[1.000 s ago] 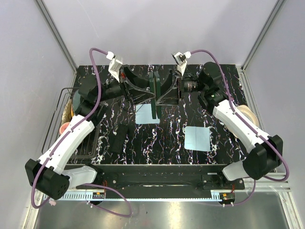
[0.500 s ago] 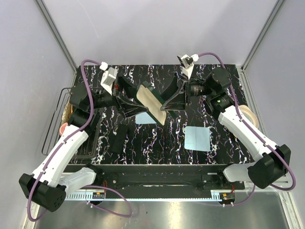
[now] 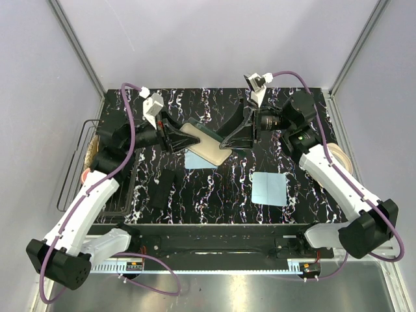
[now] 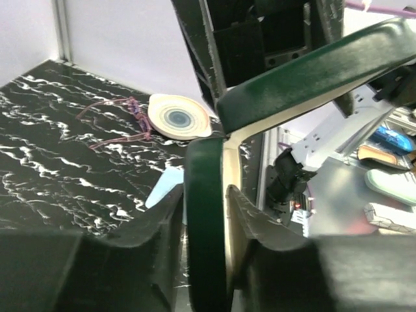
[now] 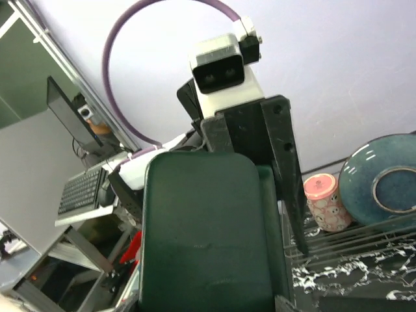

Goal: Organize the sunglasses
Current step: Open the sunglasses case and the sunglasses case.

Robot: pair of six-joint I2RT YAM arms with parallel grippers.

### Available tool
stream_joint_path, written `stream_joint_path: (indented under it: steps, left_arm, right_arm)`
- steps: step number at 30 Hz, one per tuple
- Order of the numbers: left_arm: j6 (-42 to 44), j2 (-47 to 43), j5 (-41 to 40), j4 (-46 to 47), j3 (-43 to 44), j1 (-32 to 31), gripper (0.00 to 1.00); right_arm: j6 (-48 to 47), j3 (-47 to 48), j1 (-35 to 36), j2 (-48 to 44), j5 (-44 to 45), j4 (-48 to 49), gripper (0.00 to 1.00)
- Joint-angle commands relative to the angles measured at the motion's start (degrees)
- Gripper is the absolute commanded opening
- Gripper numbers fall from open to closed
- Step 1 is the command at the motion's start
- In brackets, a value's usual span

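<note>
Left gripper [image 3: 180, 139] clamped on open case [image 3: 207, 144]; right gripper [image 3: 228, 142] at case's right edge, jaw state not discernible.

Top view taken from high above the green case [image 3: 207, 143], looking down on the whole table [image 3: 221, 195]. Wrist views taken close to the case from opposite sides, facing each other; case shared by all three views

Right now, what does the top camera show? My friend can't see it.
The left gripper and right gripper hold an open green glasses case, cream inside, between them above a black marbled table. A blue cloth lies beneath it.
</note>
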Motion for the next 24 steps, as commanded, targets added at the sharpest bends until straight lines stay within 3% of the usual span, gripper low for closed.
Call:
stream_joint_path:
  steps: [1,2,3,5,8,12,17,24]
  left_arm:
    - [4.67,-0.03,-7.18,-3.06,-0.22,0.76,0.59]
    - [4.41,-0.11,-8.14,-3.15,-0.13,0.76,0.82]
    - [3.88,-0.64,-10.41,-3.15,-0.13,0.76,0.90]
    - [3.26,-1.26,-12.71,-3.06,-0.30,0.85,0.99]
    - [2.73,-2.31,-18.42,-4.37,-0.13,0.85,0.99]
    - [3.43,-2.92,-33.14,-11.83,2.24,0.93,0.99]
    - [3.53,-4.68,-52.32,-24.05,3.82,1.63,0.99]
    - [3.35,-5.04,-53.68,-30.57,0.49,2.34,0.99]
  right_arm:
    - [0.21,4.28,1.04,-1.72,-0.85,-1.06,0.00]
    - [-1.19,4.80,1.04,-1.37,-0.15,-5.16,0.00]
    - [-4.86,5.42,1.04,-1.11,1.51,-8.16,0.00]
    - [-8.48,7.26,1.04,-0.23,5.36,-16.75,0.00]
    - [-12.71,9.37,0.86,2.14,10.11,-24.87,0.00]
    - [-15.79,11.31,-0.63,6.53,16.89,-32.52,0.00]
    - [-21.06,12.72,-9.13,15.40,13.93,-38.07,0.00]
    - [-32.65,18.07,-17.49,29.19,13.48,-48.09,0.00]
